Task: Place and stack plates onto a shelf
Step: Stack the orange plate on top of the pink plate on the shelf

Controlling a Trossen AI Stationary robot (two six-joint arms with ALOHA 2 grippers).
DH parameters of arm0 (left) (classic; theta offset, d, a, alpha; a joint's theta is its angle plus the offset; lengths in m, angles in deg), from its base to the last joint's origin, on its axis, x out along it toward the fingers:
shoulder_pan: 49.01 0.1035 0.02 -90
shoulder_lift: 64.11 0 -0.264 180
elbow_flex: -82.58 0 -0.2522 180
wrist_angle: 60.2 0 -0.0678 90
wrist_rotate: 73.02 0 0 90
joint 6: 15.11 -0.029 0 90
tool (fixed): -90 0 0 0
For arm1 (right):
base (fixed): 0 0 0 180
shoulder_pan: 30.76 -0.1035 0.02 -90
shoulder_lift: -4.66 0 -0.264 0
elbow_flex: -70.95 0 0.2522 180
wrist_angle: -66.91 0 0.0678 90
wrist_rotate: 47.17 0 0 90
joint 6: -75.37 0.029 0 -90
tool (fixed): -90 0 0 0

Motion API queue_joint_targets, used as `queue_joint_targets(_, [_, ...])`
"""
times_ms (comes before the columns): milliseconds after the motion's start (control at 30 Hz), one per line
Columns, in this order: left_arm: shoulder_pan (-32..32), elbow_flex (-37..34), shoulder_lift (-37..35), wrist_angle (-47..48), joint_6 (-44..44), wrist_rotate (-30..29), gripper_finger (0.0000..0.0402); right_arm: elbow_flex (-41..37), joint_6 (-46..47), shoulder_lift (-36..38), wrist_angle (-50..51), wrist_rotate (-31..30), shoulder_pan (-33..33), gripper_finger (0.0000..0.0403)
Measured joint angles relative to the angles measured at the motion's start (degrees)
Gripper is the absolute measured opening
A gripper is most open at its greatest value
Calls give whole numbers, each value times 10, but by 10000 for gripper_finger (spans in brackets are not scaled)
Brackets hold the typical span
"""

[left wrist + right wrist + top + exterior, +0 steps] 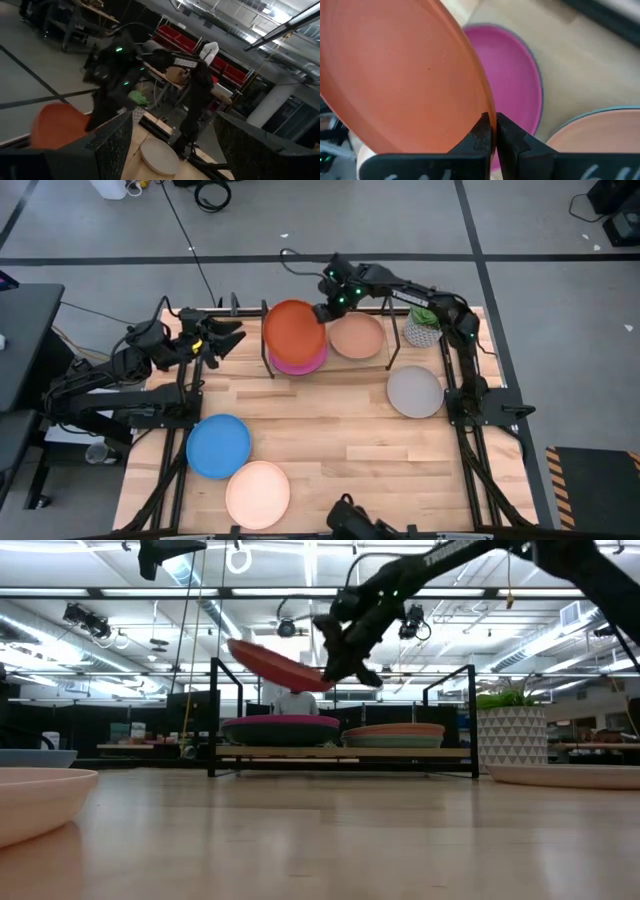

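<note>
My right gripper (325, 311) reaches over the shelf (340, 752) at the table's far edge and is shut on the orange plate (294, 328), which hangs tilted above the magenta plate (512, 80) on the shelf's left stack (281, 728). The tan plate (357, 336) tops the shelf's right stack. On the table lie the grey plate (414, 391), the bright blue plate (218, 445) and the cream plate (257, 494). My left gripper (228, 338) is open, raised at the table's left far side, touching nothing. My right gripper pinches the orange plate's rim (487, 116) on its right side between the two fingers, coming at a downward slant from the table's right. The plate is lifted clear and tilted, its held edge lower (318, 680), its free edge higher (240, 646), above the magenta plate.
A potted plant in a white patterned pot (423, 327) stands at the shelf's right end. The shelf's black uprights (212, 715) rise at both ends. Bare wood (330, 430) lies in the table's middle between the loose plates.
</note>
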Motion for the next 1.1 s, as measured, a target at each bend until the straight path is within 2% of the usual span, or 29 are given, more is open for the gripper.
queue_joint_targets(233, [0,0,-1,1,-2,5,286,0,-1,-39,8,21,-2,35])
queue_joint_targets(500, [0,0,-1,3,-3,28,286,0,-21,-42,11,12,-2,74])
queue_joint_targets(667, [0,0,-2,4,-3,28,286,0,-35,-33,18,12,2,85])
queue_joint_targets(733, [0,0,-2,4,-5,28,286,0,-54,-17,29,0,2,85])
queue_joint_targets(867, [0,0,-2,5,-8,28,286,1,-119,9,91,-62,-8,84])
queue_joint_targets(1033, [0,0,-2,7,-17,28,286,1,-214,10,149,7,-49,86])
queue_joint_targets(1100, [0,0,-2,8,-22,28,286,0,-268,10,152,1,-85,85])
